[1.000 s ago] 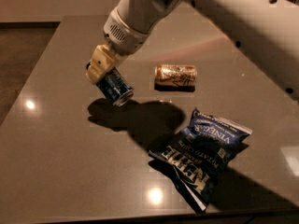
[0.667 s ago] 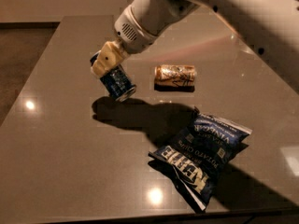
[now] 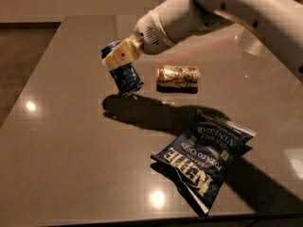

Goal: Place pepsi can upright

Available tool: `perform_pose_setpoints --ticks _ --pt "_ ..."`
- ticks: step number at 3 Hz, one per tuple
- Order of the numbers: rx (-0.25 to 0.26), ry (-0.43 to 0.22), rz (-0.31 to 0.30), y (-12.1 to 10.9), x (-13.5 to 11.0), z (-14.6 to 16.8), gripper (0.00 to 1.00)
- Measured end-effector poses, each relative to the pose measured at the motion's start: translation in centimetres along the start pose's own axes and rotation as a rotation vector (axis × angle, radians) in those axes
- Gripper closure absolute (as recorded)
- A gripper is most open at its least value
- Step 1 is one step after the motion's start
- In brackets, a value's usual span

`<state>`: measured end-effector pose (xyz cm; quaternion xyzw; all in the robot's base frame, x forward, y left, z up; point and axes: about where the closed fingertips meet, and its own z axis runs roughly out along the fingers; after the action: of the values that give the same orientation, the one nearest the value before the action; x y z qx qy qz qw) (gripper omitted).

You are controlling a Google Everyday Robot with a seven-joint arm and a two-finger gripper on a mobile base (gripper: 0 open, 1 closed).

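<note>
The pepsi can (image 3: 124,74) is dark blue with white markings. It stands nearly upright, slightly tilted, with its lower end above the grey table (image 3: 61,141). My gripper (image 3: 119,57) comes in from the upper right and its cream-coloured fingers (image 3: 120,55) are shut around the can's upper part. The white arm reaches across the top right of the view. The can's top end is partly hidden behind the fingers.
A gold-brown can (image 3: 178,76) lies on its side just right of the pepsi can. A blue chip bag (image 3: 204,156) lies flat at the front right. The table's front edge runs along the bottom, its left edge at the left.
The arm has moved to the right with the pepsi can in its grip. The can has turned from a strong tilt to nearly upright.
</note>
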<state>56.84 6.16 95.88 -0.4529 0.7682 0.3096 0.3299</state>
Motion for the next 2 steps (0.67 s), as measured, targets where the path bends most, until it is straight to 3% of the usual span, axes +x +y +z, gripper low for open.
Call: perform_pose_setpoints --ticks 2 --pt "0.047 -0.148 -0.146 -0.49 0.48 -1.59 1.0"
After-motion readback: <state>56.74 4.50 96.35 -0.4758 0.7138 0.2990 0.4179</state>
